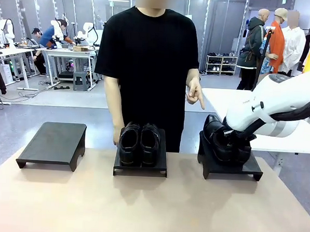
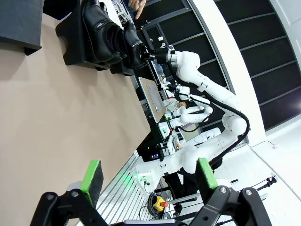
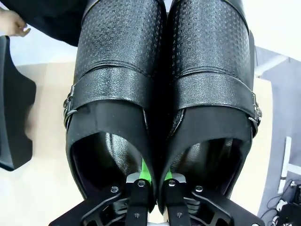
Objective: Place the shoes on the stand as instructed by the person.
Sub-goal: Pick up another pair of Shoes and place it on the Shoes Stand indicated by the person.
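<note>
Now | right claw [image 3: 153, 181] pinches both shoes [image 3: 160, 94] by touching inner heel walls | glossy leather, slippery, stiffest there | left claw [image 2: 148, 176] open, empty

No legible text (anywhere)

Bright, even overhead lighting fills the room, leaving only soft, faint shadows under the black stands [image 1: 140, 164] on the pale table [image 1: 150, 209]. The front view is sharp, with slight glare on the glossy shoes [image 1: 139, 142]. In the left wrist view, wide-angle distortion bends straight lines near the edges. The right wrist view is very close; leather grain is crisp, with highlights across the straps [image 3: 113, 89].
</note>
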Available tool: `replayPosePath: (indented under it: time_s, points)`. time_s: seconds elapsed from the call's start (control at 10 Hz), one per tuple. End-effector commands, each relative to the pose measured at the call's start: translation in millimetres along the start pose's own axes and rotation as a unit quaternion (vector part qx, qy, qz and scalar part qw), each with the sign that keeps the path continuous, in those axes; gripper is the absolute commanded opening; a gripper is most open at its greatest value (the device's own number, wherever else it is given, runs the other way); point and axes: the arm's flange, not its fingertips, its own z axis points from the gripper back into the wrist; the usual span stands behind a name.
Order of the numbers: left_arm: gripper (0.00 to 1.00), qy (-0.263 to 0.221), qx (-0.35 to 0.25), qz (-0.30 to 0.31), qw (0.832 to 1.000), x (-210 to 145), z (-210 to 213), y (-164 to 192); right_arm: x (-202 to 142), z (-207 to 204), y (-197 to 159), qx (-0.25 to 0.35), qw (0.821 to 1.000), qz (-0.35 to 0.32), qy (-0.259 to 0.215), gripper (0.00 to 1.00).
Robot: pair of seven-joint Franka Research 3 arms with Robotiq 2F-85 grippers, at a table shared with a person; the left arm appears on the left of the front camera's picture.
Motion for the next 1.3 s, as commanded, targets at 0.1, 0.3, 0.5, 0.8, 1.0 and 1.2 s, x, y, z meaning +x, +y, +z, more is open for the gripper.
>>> replayPosePath:
  time_s: [0.1, 0.3, 0.5, 0.8, 1.0, 1.2]
  points:
    - [1.0, -0.003, -0.008, -0.006, 1.0, 0.4, 0.4, -2.6, 9.8, -1.2, -0.6, -0.018, 1.0, 0.002, -0.012, 0.08]
    - [1.0, -0.003, -0.008, -0.006, 1.0, 0.4, 0.4, -2.6, 8.5, -1.5, -0.9, -0.013, 1.0, -0.004, 0.001, 0.15]
    - [1.0, -0.003, -0.008, -0.006, 1.0, 0.4, 0.4, -2.6, 8.3, 3.1, 0.8, -0.027, 1.0, 0.006, -0.007, 0.38]
    - [1.0, -0.003, -0.008, -0.006, 1.0, 0.4, 0.4, -2.6, 9.1, 14.3, 0.4, -0.03, 1.0, -0.003, -0.006, 0.83]
    - [1.0, -0.003, -0.008, -0.006, 1.0, 0.4, 0.4, -2.6, 6.7, 20.6, 0.2, -0.026, 1.0, -0.007, -0.001, 1.0]
    - [1.0, -0.003, -0.008, -0.006, 1.0, 0.4, 0.4, -2.6, 6.6, 29.4, 0.7, -0.019, 1.0, -0.009, -0.002, 1.0]
